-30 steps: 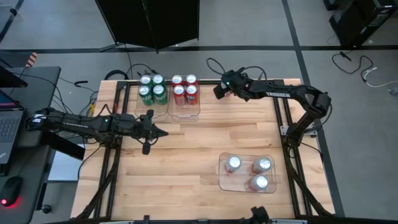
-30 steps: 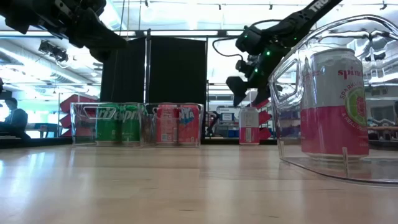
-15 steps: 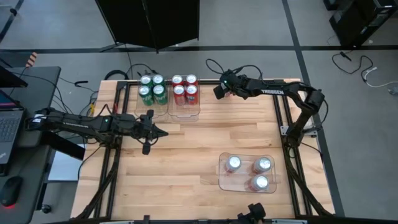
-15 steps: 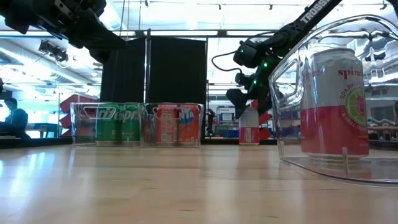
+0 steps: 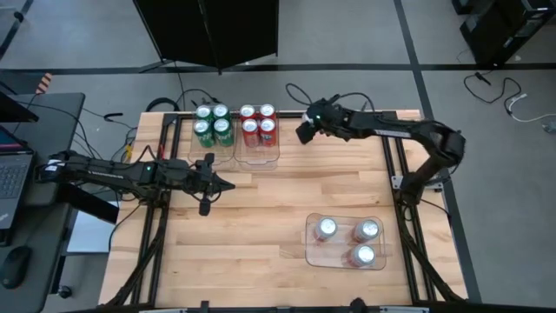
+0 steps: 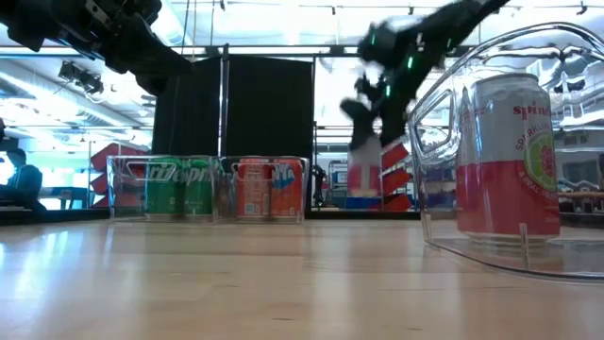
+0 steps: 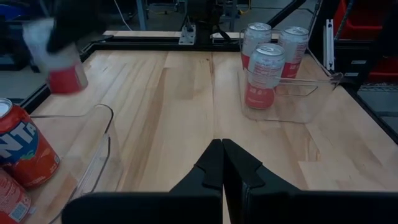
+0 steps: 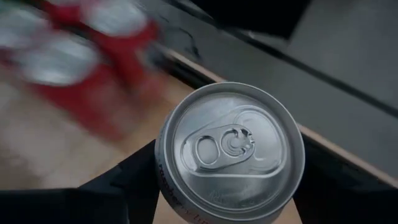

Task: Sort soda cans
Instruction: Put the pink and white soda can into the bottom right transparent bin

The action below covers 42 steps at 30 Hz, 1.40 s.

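Left hand (image 5: 228, 184) pinched shut, empty, over the bench (image 5: 261, 226) just in front of the green cans (image 5: 211, 123). Red cans (image 5: 257, 123) beside those. Right hand (image 5: 303, 132) clamps a silver-grey can (image 8: 231, 151), lifted clear, just right of the red cans.

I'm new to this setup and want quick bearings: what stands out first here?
The right gripper holds a silver-and-pink can lifted off the table's far edge. Beside it, green cans and red cans fill two trays; three silver-grey cans sit near right.
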Tool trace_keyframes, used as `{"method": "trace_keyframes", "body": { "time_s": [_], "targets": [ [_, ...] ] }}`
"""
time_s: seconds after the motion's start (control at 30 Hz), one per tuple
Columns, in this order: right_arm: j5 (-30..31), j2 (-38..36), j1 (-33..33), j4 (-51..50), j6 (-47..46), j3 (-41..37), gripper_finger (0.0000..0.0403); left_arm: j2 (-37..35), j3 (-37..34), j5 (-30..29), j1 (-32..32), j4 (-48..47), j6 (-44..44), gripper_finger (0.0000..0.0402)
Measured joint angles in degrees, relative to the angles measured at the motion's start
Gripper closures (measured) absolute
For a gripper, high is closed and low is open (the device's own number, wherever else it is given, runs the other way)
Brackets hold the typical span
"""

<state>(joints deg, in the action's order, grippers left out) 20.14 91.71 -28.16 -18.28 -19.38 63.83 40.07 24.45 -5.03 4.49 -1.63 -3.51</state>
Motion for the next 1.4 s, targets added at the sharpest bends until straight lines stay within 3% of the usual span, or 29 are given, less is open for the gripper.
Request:
{"method": "trace_keyframes", "body": {
  "time_s": [0.13, 0.37, 0.6, 0.77, 1.07, 1.4],
  "targets": [
    [0.8, -6.4, 7.2, -5.8, -0.2, 2.4, 0.0126, 0.0, 0.0, 0.0, 0.0, 0.0, 0.0, 0.0401],
    [5.4, -13.1, 27.2, -18.0, -6.7, 7.6, 0.0126, 0.0, 0.0, 0.0, 0.0, 0.1, 0.2, 0.0401],
    [12.4, -11.3, 50.9, -23.3, -16.6, 14.6, 0.0126, 0.0, 0.0, -0.1, 0.0, 0.1, 0.2, 0.0401],
    [16.4, -6.1, 62.7, -28.9, -24.6, 20.3, 0.0126, 0.0, 0.0, -0.1, 0.0, 0.0, 0.2, 0.0401],
    [19.0, 4.7, 71.8, -50.2, -50.6, 27.7, 0.0126, 0.0, 0.0, -0.1, 0.0, 0.0, -0.1, 0.0401],
    [16.3, 11.8, 73.1, -51.2, -58.9, 28.2, 0.0126, 0.0, 0.0, -0.1, 0.0, 0.0, -0.2, 0.0401]
  ]
}}
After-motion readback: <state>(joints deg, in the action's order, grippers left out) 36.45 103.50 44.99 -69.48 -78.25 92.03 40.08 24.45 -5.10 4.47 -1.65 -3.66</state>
